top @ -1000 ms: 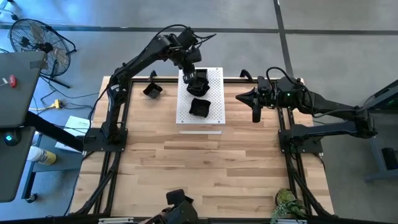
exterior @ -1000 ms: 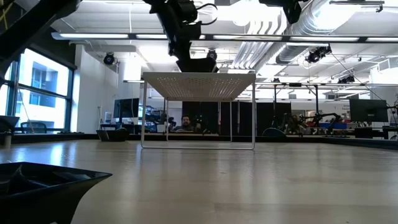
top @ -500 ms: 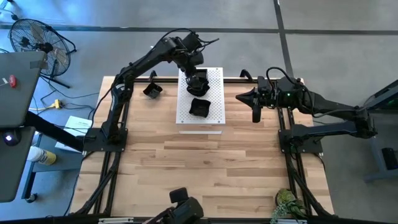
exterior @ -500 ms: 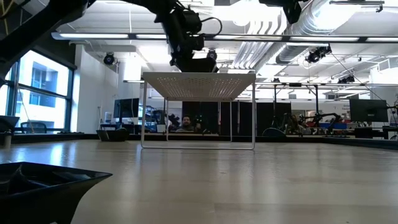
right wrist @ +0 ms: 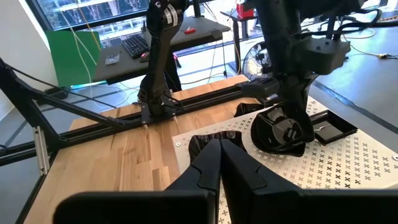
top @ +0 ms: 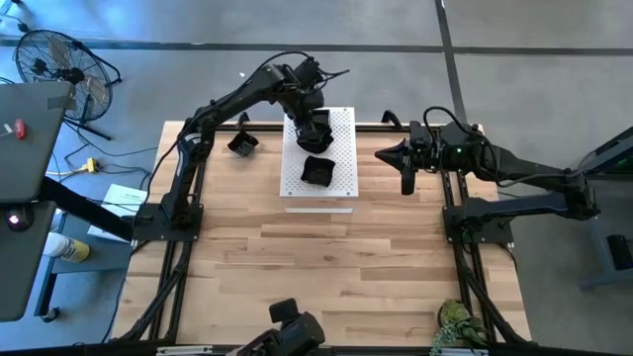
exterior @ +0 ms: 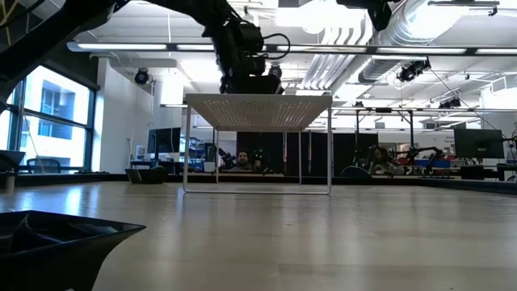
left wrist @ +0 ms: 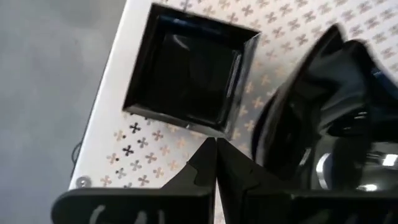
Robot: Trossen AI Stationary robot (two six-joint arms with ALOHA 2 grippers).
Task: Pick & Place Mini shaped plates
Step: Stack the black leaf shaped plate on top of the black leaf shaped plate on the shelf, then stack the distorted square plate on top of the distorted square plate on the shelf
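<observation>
On the raised white perforated board (top: 338,188) sit three glossy black mini plates: a square one (left wrist: 186,74), a rounded one (right wrist: 277,137) and a wavy one (top: 317,170). Another plate (top: 242,143) rests on the table left of the board. My left gripper (left wrist: 216,144) is shut, low over the board's far end, its tips between the square plate and the rounded plate (left wrist: 323,124). My right gripper (right wrist: 219,144) is shut and waits above the table right of the board (top: 407,186). My left gripper points down at the board from above, its shut tips close beside the rounded plate's rim (left wrist: 273,134). I cannot tell whether it touches the rim or the board. The plate lies flat on the board.
The board stands on thin legs (exterior: 187,153), with open wooden table near it and on both sides. A black dish (exterior: 56,238) lies close before the low camera. A plant (top: 460,324) sits at the near right corner. A person (exterior: 239,159) sits beyond the table.
The left arm's wrist has come down a little while its gripper stayed over the board's far end. The plates have kept their places.
</observation>
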